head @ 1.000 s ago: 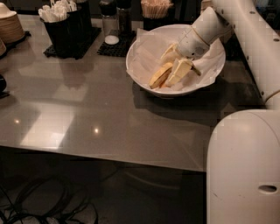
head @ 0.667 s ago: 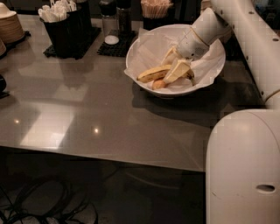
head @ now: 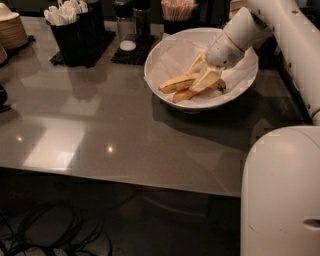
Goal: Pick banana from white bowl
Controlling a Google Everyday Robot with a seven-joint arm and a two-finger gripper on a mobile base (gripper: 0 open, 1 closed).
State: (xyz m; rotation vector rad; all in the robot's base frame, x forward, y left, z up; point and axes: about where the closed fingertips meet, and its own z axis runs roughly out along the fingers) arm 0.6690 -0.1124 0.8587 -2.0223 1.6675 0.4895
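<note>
- Glossy grey table point(head: 125, 135), with bright patches of reflected light on its near-left part.
- Black holder point(head: 75, 32) stuffed with white items, far left.
- Stack of tan dishes point(head: 10, 30) at the far left edge.
- Black mat point(head: 131, 50) in the far middle, carrying two dark-topped bottles point(head: 132, 17) and a small white disc point(head: 127, 45).
- Cup of pale sticks point(head: 177, 9), far, right of the bottles.
- Smaller orange-tinted banana point(head: 184, 94), far right.
- Dark cables point(head: 50, 232) on the floor, near left.
- Gripper point(head: 205, 80) hangs far right, just above that smaller banana.

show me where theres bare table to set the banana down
Bare: the grey tabletop left of and in front of the white bowl. Crowded: the back edge, with the black holder and shakers; the claw sits in the bowl over the banana.
</note>
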